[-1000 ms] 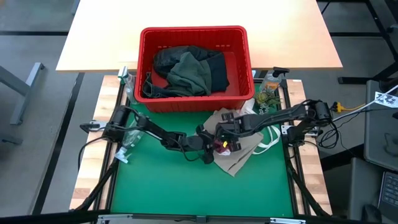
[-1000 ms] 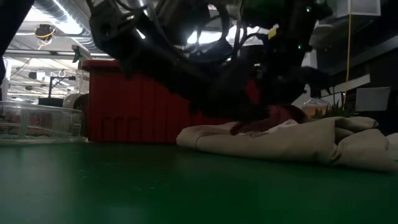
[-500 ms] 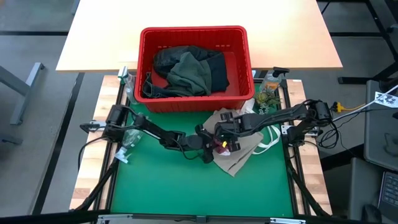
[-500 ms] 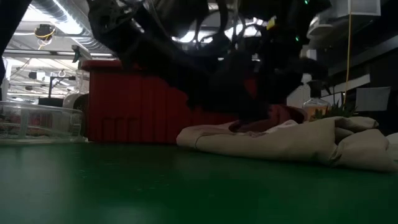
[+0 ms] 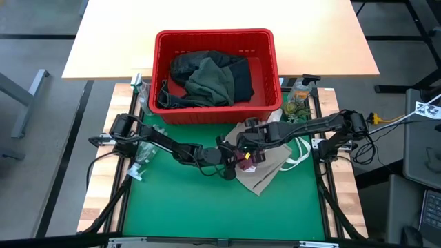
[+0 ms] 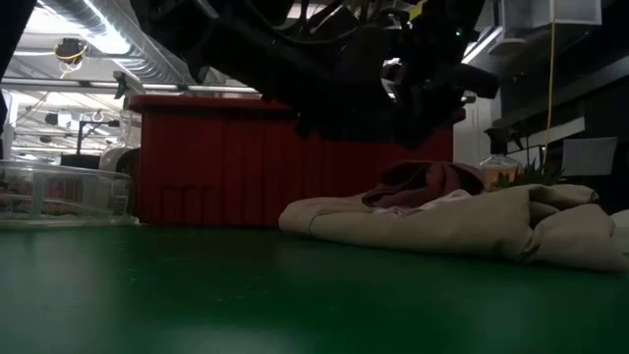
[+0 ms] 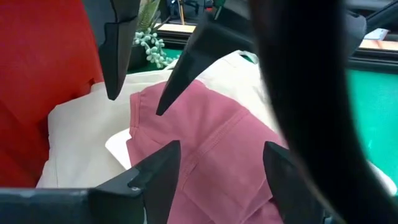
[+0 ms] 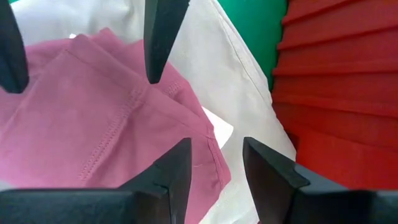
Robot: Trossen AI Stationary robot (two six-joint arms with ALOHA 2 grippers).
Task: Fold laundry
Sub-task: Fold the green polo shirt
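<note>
1. A small, crumpled maroon cloth piece (image 5: 246,157) is lying on top of a spread tan fabric top (image 5: 270,169), which is lying on the green tabletop (image 5: 186,203) just in front of the red slatted plastic basket (image 5: 215,114); the other garments are sitting inside that basket.
2. The left gripper (image 5: 229,162) is being held at the side of the maroon piece farther from the tan top's bulk, its jaws standing wide apart and empty, the cloth lying between and just beyond their tips in the left wrist view.
3. The right gripper (image 5: 249,146) is being held over the basket-side edge of the same piece, jaws parted and grasping nothing, the maroon cloth (image 8: 93,130) lying directly below them.
4. Both grippers are judged about equally near; the piece is being flanked from opposite sides, but the grippers are now moving off it.
5. Its long axis cannot be told while it is bunched.
</note>
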